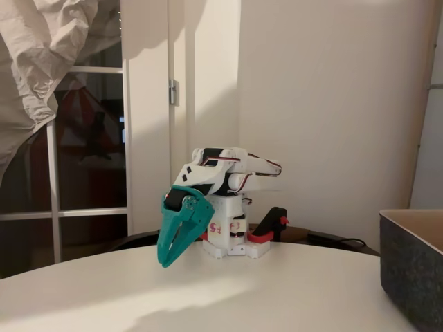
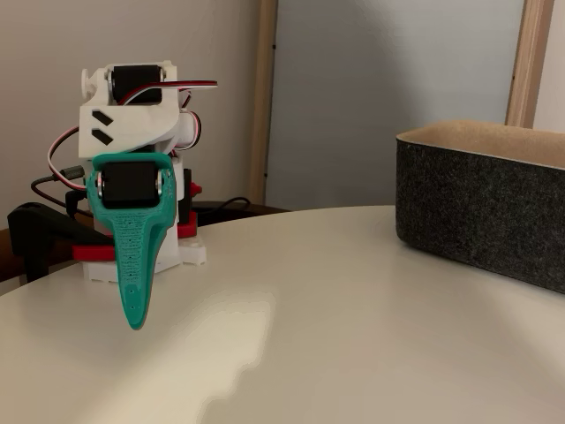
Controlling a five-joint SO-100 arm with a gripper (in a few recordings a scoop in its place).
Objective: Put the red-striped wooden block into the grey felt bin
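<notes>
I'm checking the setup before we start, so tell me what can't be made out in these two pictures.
- Inside of the grey felt bin: both fixed views sit low, so its walls hide the bottom.
- Bin's full extent: cut off by the right edge in both fixed views.
- Gripper: folded down over the table; fingers look together, but any slight gap cannot be told.
- Arm's base: partly hidden behind the gripper.

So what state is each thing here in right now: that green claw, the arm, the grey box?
gripper: shut, holding nothing, tip pointing down just above the table.
arm: folded low over its base.
grey felt bin: upright on the table, open at the top, contents hidden by its wall.
table: bare where it shows between the arm and the bin.
</notes>
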